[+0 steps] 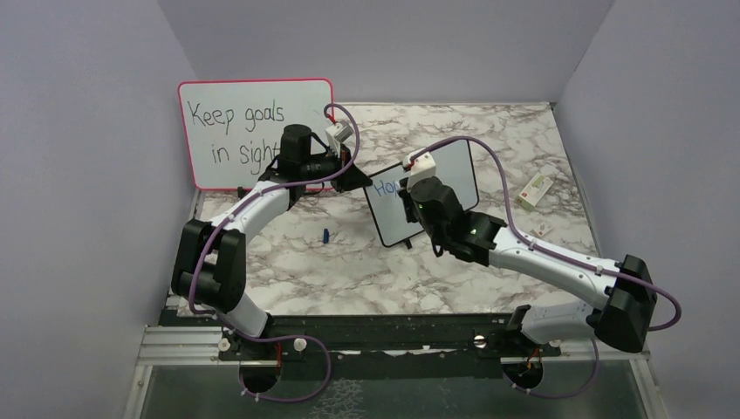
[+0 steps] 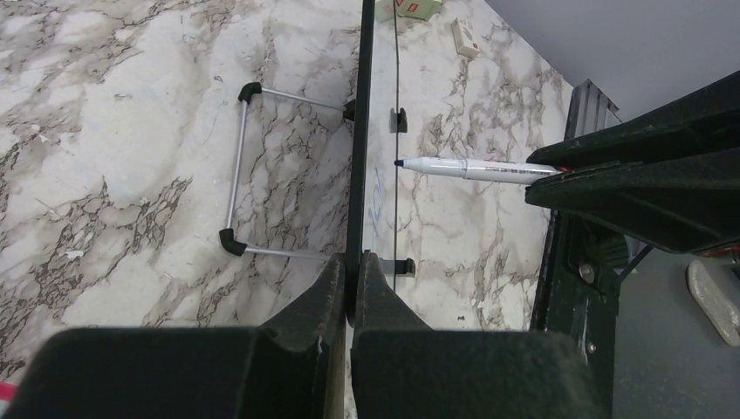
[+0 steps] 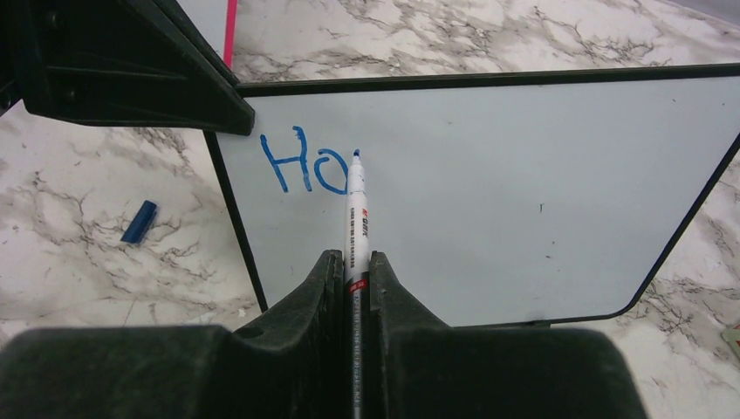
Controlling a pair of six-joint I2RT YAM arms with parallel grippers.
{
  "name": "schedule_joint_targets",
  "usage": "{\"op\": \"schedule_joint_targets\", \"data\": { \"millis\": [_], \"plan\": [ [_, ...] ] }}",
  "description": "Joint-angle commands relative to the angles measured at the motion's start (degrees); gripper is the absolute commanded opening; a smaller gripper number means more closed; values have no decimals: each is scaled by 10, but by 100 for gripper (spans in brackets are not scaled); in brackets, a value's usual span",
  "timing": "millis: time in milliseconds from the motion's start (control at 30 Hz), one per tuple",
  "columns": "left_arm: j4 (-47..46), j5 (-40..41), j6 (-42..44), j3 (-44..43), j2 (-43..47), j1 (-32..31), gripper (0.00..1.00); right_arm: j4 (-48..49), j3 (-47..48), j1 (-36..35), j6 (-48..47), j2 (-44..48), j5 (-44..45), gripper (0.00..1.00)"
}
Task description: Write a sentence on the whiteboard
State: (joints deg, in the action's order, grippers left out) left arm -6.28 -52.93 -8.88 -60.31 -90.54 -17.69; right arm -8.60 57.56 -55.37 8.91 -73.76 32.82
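Note:
The small black-framed whiteboard [image 1: 455, 173] stands upright mid-table; it fills the right wrist view [image 3: 524, 201] and shows edge-on in the left wrist view [image 2: 358, 131]. Blue writing "Ho" [image 3: 301, 166] sits at its upper left, also seen from above [image 1: 385, 186]. My left gripper [image 1: 356, 179] is shut on the board's left edge [image 2: 352, 266]. My right gripper [image 1: 408, 208] is shut on a white marker [image 3: 357, 218], its blue tip on the board just right of the "o". The marker also shows in the left wrist view [image 2: 471, 168].
The larger pink-framed board [image 1: 262, 135] with black writing "Keep goals in sight" leans at the back left. The blue marker cap [image 1: 325, 236] lies on the marble left of the small board, also in the right wrist view [image 3: 139, 221]. Small boxes [image 1: 533, 190] lie at the right.

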Motion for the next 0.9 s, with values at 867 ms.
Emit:
{"op": "schedule_joint_targets", "data": {
  "millis": [867],
  "plan": [
    [31, -8, 25, -3, -1, 0, 0, 32, 8, 14, -13, -31, 17, 1]
  ]
}}
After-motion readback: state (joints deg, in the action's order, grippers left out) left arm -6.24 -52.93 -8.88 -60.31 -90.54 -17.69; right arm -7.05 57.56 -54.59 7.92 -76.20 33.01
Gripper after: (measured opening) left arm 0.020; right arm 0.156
